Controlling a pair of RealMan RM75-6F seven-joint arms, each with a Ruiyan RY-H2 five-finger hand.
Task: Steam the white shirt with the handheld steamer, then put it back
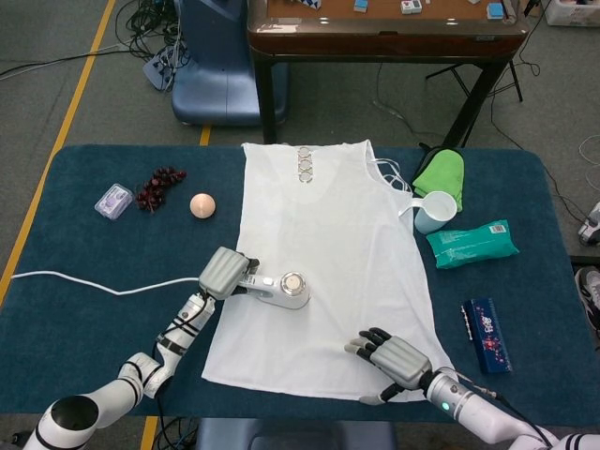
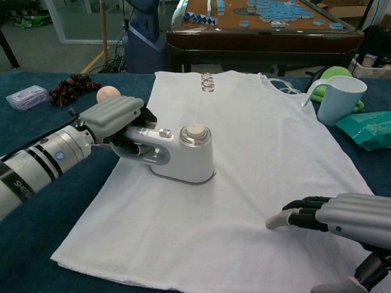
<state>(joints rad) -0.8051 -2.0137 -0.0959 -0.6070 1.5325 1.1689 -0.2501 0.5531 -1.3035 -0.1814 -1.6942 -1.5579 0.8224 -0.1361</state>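
Note:
The white shirt (image 1: 323,253) (image 2: 244,165) lies flat along the middle of the dark blue table (image 1: 75,281). A white handheld steamer (image 1: 286,289) (image 2: 183,155) stands on the shirt's left side near its edge. My left hand (image 1: 225,273) (image 2: 113,122) grips the steamer's handle from the left. My right hand (image 1: 394,360) (image 2: 342,223) rests with its fingers spread on the shirt's lower right corner and holds nothing.
A white power cord (image 1: 94,281) runs from the table's left edge toward my left arm. At the back left lie a clear box (image 1: 112,201), dark grapes (image 1: 159,186) and a peach ball (image 1: 202,205). On the right are a white mug (image 1: 435,211), green cloth (image 1: 441,173), green packet (image 1: 472,244) and blue box (image 1: 487,335).

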